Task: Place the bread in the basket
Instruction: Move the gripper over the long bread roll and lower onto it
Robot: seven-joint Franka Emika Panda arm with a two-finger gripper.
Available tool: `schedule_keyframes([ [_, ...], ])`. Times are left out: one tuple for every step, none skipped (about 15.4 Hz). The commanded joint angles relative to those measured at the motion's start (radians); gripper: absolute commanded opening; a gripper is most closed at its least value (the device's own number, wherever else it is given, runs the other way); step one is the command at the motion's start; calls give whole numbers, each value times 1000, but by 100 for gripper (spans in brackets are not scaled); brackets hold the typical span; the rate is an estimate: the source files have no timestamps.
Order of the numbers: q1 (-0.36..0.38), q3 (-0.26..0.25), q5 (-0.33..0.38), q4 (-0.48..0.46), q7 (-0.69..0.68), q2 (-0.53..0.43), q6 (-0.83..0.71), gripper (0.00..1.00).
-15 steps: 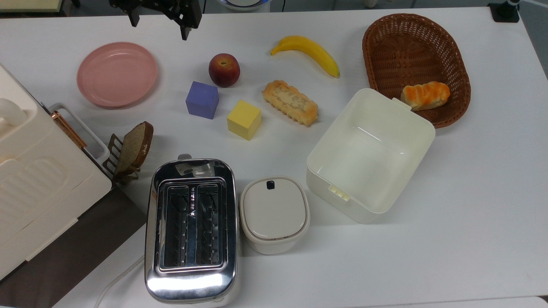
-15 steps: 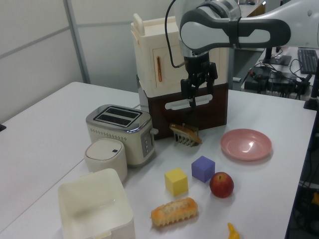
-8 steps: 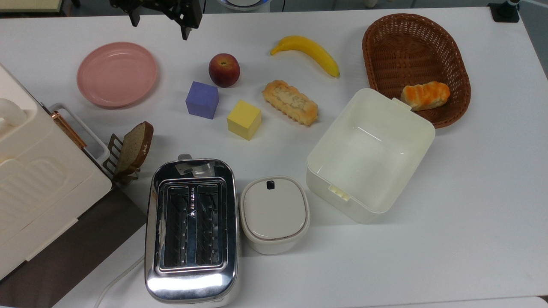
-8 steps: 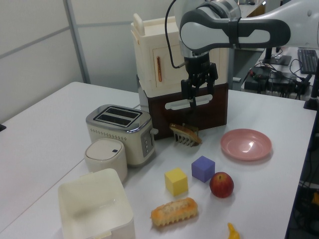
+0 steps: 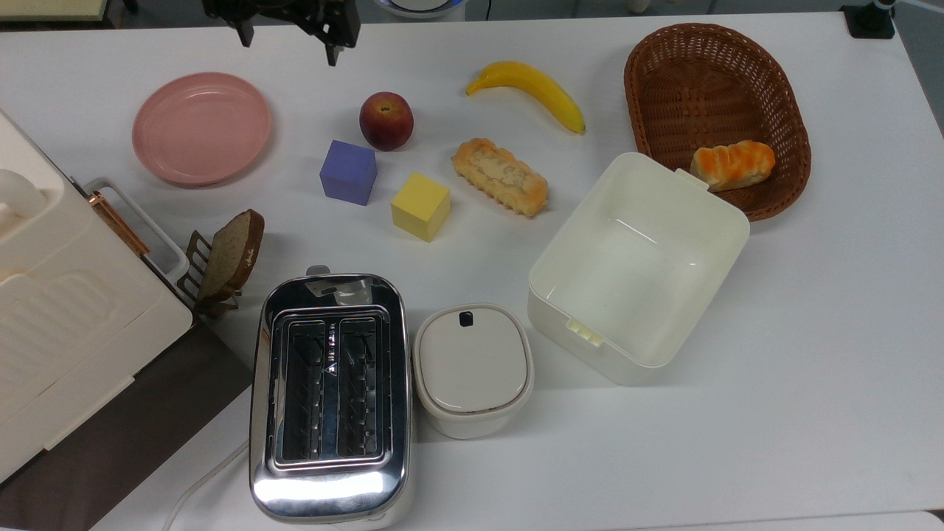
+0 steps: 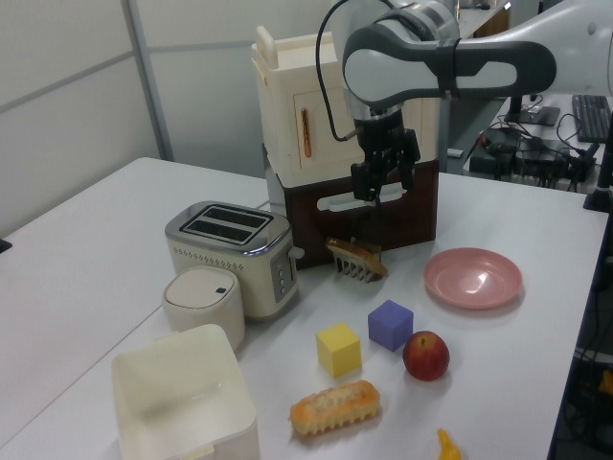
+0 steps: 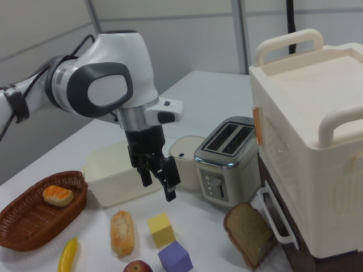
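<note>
Bread lies mid-desk beside the yellow cube, untouched; the wicker basket waits at the desk's corner. Gripper hangs above, fingers spread, empty; grasping and carrying remain.

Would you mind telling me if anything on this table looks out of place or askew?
Only the bread slice stands out: it leans tilted on a small rack beside the toaster, not in it.

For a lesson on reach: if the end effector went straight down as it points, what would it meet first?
Probably the purple cube, or bare table beside it; the end effector hangs high, so depth is unclear.
</note>
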Motion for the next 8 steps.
schedule_keyframes([
  [7,2,22,-42,-104,-18,-13,100],
  [7,2,25,-44,-161,-17,-13,100],
  [6,2,38,-45,-244,-15,-13,100],
  [4,2,54,-45,-346,-11,-13,100],
  [-2,0,79,-45,-446,-9,-14,100],
  [-5,-1,93,-45,-526,-6,-17,100],
  [-5,-1,94,-44,-591,-3,-17,100],
  [-2,-1,94,-44,-653,1,-16,100],
])
